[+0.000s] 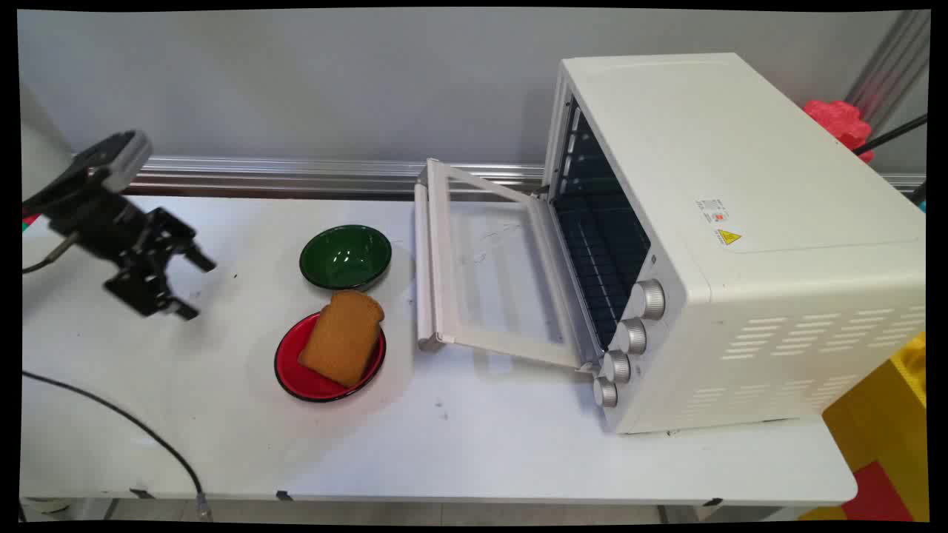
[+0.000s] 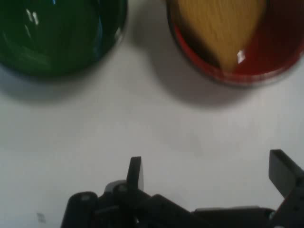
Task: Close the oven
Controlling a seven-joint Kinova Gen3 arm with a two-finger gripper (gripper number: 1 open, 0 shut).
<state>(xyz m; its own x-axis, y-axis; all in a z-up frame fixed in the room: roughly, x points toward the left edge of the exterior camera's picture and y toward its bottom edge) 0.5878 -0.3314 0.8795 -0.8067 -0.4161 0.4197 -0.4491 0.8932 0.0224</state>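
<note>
Overhead main; close hand view; share bowls [image 1: 345, 256].

White table [image 1: 459, 444] with rounded near edge, top scuffed with small dark marks. Plain grey wall [image 1: 311, 81] behind it, evenly lit, soft shadows. Silver aluminium rail [image 1: 296, 176] runs along the wall at the table's far edge. Metal profile post [image 1: 892, 59] in the upper right corner, red crumpled object [image 1: 840, 122] beside it. Yellow block [image 1: 889, 437] and red patch [image 1: 878, 492] low at right, past the table's end.
</note>
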